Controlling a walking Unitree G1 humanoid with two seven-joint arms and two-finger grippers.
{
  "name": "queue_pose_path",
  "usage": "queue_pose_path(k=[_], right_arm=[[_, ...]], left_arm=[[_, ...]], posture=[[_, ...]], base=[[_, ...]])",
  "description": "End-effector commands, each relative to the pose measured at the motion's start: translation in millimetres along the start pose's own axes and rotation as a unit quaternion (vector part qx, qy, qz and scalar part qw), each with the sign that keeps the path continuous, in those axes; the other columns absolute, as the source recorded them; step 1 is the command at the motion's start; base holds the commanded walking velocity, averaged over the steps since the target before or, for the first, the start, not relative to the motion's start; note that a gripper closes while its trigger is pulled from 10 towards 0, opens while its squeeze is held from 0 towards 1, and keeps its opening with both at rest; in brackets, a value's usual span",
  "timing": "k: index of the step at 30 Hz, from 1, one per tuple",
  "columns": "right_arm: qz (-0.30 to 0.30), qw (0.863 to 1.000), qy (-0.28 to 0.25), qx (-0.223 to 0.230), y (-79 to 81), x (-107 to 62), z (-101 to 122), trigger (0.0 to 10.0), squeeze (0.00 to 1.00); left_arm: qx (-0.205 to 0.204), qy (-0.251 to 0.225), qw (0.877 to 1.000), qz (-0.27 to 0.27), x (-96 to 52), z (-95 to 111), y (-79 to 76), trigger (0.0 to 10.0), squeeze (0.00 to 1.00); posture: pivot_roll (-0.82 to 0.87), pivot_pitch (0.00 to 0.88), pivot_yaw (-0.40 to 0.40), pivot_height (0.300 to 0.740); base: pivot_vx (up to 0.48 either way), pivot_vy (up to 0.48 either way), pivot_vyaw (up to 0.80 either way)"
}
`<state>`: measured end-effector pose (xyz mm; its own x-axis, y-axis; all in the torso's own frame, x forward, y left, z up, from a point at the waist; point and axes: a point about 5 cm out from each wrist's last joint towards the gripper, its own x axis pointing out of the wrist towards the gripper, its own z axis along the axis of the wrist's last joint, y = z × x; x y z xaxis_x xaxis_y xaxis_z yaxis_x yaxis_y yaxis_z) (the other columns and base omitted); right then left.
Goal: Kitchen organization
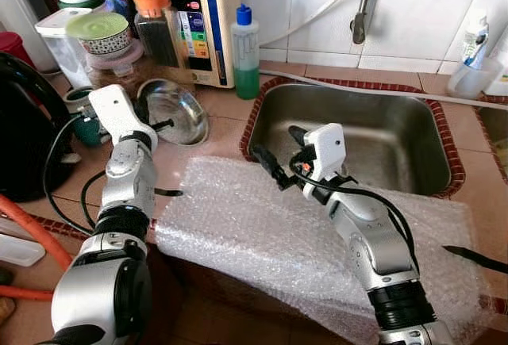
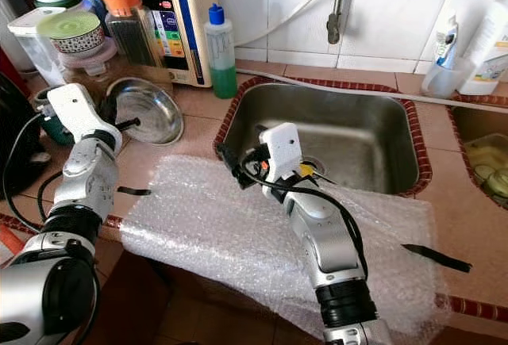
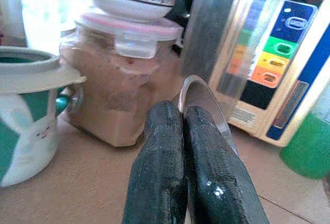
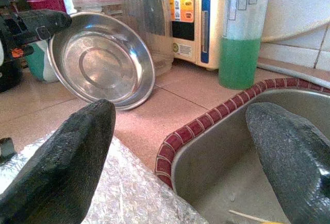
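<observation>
Your left tool (image 3: 183,126) is clenched on the rim of the steel bowl (image 1: 173,111), which stands tilted on the tiled table (image 1: 226,127) just in front of the lidded jar (image 3: 121,74) and the tall spice container (image 1: 155,24). The bowl leans with its far edge raised; only the thin lip sits between the fingers.

Your right tool (image 4: 180,147) hangs released, fingers wide apart, above the near-left corner of the sink (image 1: 357,135) where the bubble wrap (image 1: 262,234) meets the red rim.

Watch the pinch on that rim. It looks shallow, and smooth steel may slip or swing if you lift fast, dropping the bowl with a clatter onto the tiles. The jar, the patterned bowl (image 1: 101,34) stacked on it, and the green mug (image 3: 28,113) stand close behind; a wide sweep of the left arm could knock them. The soap bottle (image 1: 245,51) is near the path toward the sink. The bubble wrap overhangs the table edge, so anything set on it may slide off.
</observation>
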<state>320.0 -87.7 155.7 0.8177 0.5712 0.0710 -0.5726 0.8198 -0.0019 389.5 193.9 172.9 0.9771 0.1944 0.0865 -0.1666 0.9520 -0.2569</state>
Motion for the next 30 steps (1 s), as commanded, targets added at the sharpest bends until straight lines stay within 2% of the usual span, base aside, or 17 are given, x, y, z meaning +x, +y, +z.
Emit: queue_pose_path(k=[1, 6, 7, 11, 13, 15, 18, 19, 21, 23, 24, 25, 26, 27, 28, 30], right_arm=[[-0.001, 1.000, -0.010, -0.002, -0.2, 3.4, 6, 10.0, 0.00], [-0.002, 1.000, -0.011, -0.003, -1.1, 3.5, 6, 10.0, 0.00], [-0.006, 1.000, -0.011, -0.001, -2.8, 3.4, 6, 10.0, 0.00], [-0.009, 1.000, -0.011, -0.001, -3.7, 3.8, 6, 10.0, 0.00], [-0.009, 1.000, -0.011, -0.001, -3.8, 3.9, 5, 10.0, 0.00], [-0.009, 1.000, -0.009, -0.001, -3.4, 3.6, 4, 10.0, 0.00], [-0.009, 1.000, -0.008, -0.001, -3.8, 3.2, 4, 10.0, 0.00], [-0.010, 1.000, -0.007, -0.001, -4.6, 2.9, 4, 10.0, 0.00], [-0.010, 1.000, -0.006, -0.002, -5.1, 2.9, 4, 10.0, 0.00], [-0.011, 1.000, -0.006, -0.002, -5.6, 3.1, 4, 10.0, 0.00], [-0.011, 1.000, -0.006, -0.002, -5.8, 3.2, 4, 10.0, 0.00], [-0.011, 1.000, -0.006, -0.002, -5.8, 3.3, 4, 10.0, 0.00], [-0.011, 1.000, -0.006, -0.002, -5.6, 3.2, 4, 10.0, 0.00], [-0.011, 1.000, -0.006, -0.002, -5.4, 3.2, 4, 10.0, 0.00], [-0.010, 1.000, -0.006, -0.002, -5.3, 3.3, 4, 10.0, 0.00], [-0.010, 1.000, -0.006, -0.002, -5.3, 3.3, 4, 10.0, 0.00]], left_arm=[[0.017, 0.002, 1.000, -0.010, -2.2, -3, 0.5, 0.0, 0.00], [0.046, 0.011, 0.999, -0.011, -3.6, -7, 1.5, 0.0, 0.00], [0.060, 0.036, 0.998, 0.001, -5.9, -16, 7.0, 0.0, 0.00], [0.070, 0.059, 0.996, 0.010, -8.7, -24, 11.8, 0.0, 0.00], [0.070, 0.064, 0.995, 0.013, -9.6, -27, 13.1, 0.0, 0.00], [0.059, 0.098, 0.993, 0.034, -15.8, -41, 22.9, 0.0, 0.00], [0.054, 0.110, 0.992, 0.043, -18.7, -47, 27.2, 0.0, 0.00], [0.049, 0.131, 0.988, 0.060, -22.8, -55, 33.8, 0.5, 0.00], [0.047, 0.140, 0.987, 0.065, -24.7, -58, 36.4, 0.8, 0.00], [0.047, 0.148, 0.986, 0.064, -26.0, -61, 36.6, 2.5, 0.00], [0.045, 0.152, 0.985, 0.064, -26.6, -62, 36.4, 2.9, 0.00], [0.041, 0.155, 0.985, 0.064, -27.0, -63, 35.8, 8.2, 0.00], [0.035, 0.157, 0.985, 0.061, -27.3, -64, 34.5, 10.0, 0.01], [0.032, 0.157, 0.985, 0.059, -27.5, -64, 33.6, 10.0, 0.24], [0.028, 0.158, 0.985, 0.059, -27.6, -65, 32.5, 10.0, 0.96], [0.021, 0.159, 0.985, 0.057, -27.5, -65, 31.2, 10.0, 1.00]], posture=[[0.06, 0.000, 0.073, 0.740], [0.07, 0.000, 0.073, 0.740], [0.07, 0.000, 0.072, 0.740], [0.07, 0.000, 0.072, 0.740], [0.07, 0.000, 0.071, 0.740], [0.06, 0.000, 0.067, 0.740], [0.06, 0.000, 0.067, 0.740], [0.06, 0.000, 0.067, 0.740], [0.06, 0.000, 0.067, 0.740], [0.06, 0.000, 0.065, 0.740], [0.06, 0.000, 0.065, 0.740], [0.06, 0.000, 0.065, 0.740], [0.06, 0.000, 0.065, 0.740], [0.06, 0.000, 0.065, 0.740], [0.06, 0.000, 0.065, 0.740], [0.06, 0.000, 0.065, 0.740]], base=[[0.000, 0.000, 0.00], [0.000, 0.000, 0.00], [0.000, 0.000, 0.00], [0.000, 0.000, 0.00], [0.000, 0.000, 0.00], [0.000, 0.000, 0.00], [0.000, 0.000, 0.00], [0.000, 0.000, 0.00], [0.000, 0.000, 0.00], [0.000, 0.000, 0.00], [0.000, 0.000, 0.00], [0.000, 0.000, 0.00], [0.000, 0.000, 0.00], [0.000, 0.000, 0.00], [0.000, 0.000, 0.00], [0.000, 0.000, 0.00]])
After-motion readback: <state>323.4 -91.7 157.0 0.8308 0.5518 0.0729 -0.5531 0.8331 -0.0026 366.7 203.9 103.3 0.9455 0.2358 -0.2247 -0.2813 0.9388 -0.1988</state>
